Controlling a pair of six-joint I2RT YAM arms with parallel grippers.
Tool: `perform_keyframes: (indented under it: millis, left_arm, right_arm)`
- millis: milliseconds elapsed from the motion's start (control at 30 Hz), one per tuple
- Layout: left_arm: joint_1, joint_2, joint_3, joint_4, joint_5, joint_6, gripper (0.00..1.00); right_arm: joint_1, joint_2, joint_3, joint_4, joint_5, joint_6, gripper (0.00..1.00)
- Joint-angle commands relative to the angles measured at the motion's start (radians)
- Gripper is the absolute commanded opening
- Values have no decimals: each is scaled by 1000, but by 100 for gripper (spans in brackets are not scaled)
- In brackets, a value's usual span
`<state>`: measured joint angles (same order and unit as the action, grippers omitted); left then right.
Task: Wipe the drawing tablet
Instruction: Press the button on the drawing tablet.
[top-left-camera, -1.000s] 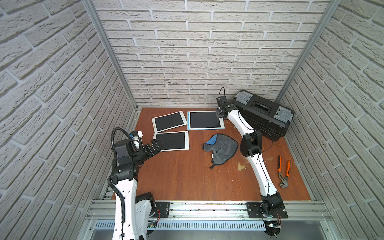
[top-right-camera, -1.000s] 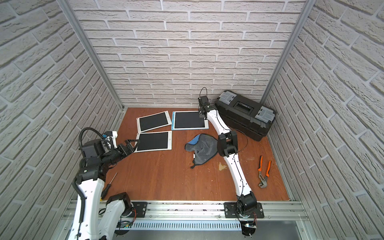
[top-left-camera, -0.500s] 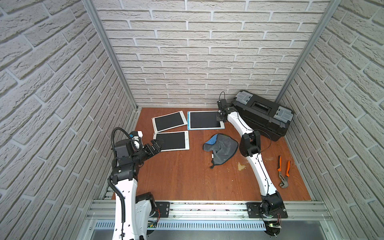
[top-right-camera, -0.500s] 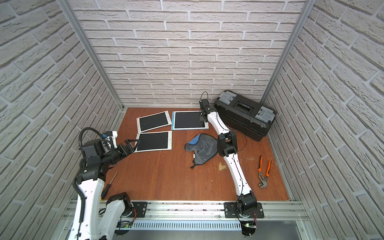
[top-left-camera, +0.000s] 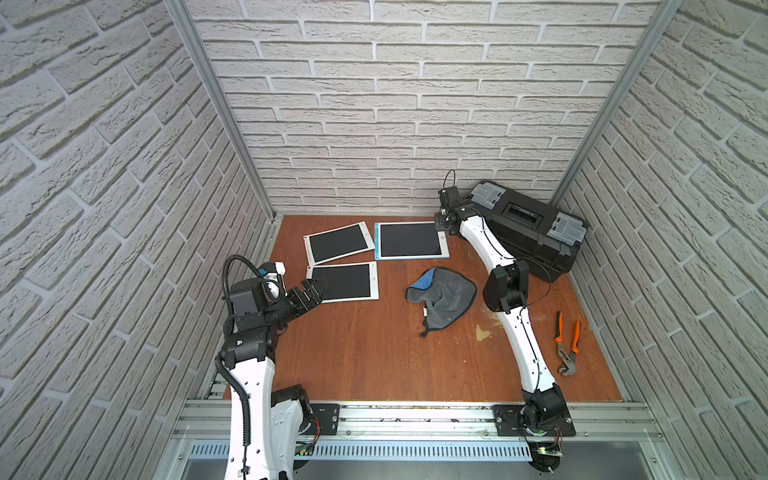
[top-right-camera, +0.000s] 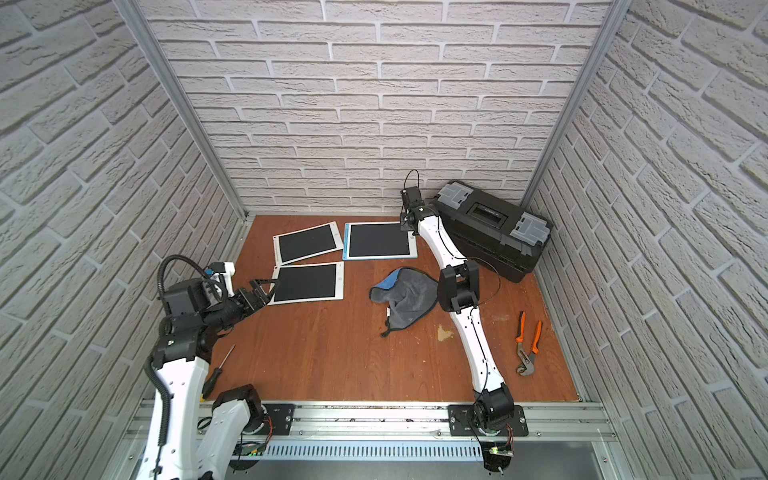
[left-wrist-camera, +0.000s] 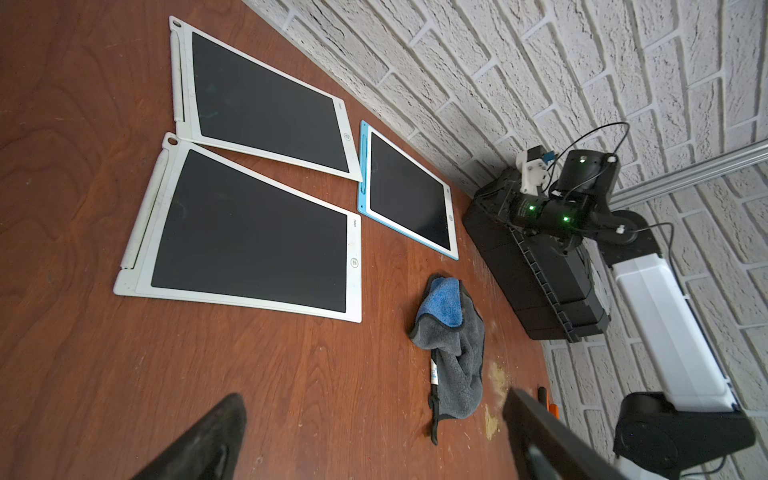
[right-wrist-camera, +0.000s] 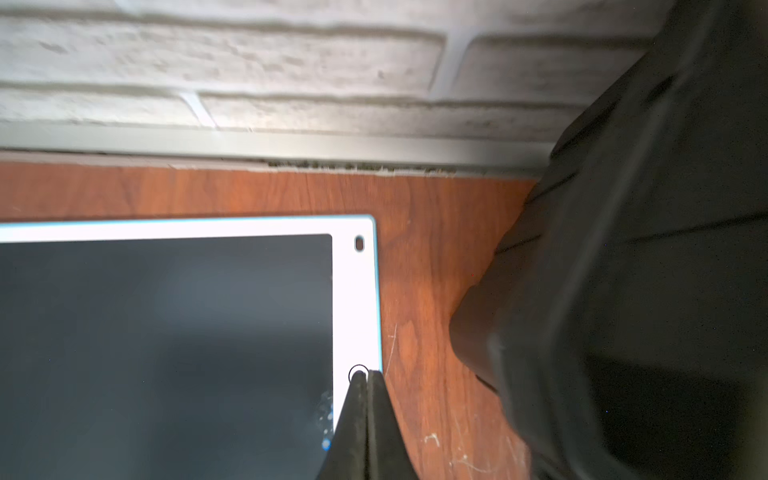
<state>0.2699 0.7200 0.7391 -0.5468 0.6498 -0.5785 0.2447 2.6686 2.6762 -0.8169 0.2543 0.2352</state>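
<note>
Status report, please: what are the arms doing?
Right gripper shut, tips at blue tablet's button. Left gripper open, empty. Cloth untouched on table. Nothing blocking.

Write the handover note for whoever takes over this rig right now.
Left gripper: open, empty, by the nearer white drawing tablet.
Right gripper: shut, empty, tips at the round button on the blue-edged drawing tablet.
Grey-and-blue cloth: loose on the table, unheld.
Done: screens of these and the farther white drawing tablet look dark.
Left: specks at the blue-edged tablet's screen edge, near the button; fetch the cloth, wipe.
</note>
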Motion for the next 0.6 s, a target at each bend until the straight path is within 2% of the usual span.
perform_keyframes:
  millis: [0,367,567]
  left_arm:
    - [5,-8,-7,37,10,11,98]
    - [3,-10,-9,35,5,12,98]
    - [4,-8,-8,37,7,11,98]
  right_arm:
    - [-4,-23,3,5,4,-1,2]
    - [-7,110,3,-33,-73,67,2]
    - [-11,121,3,-38,-92,85,2]
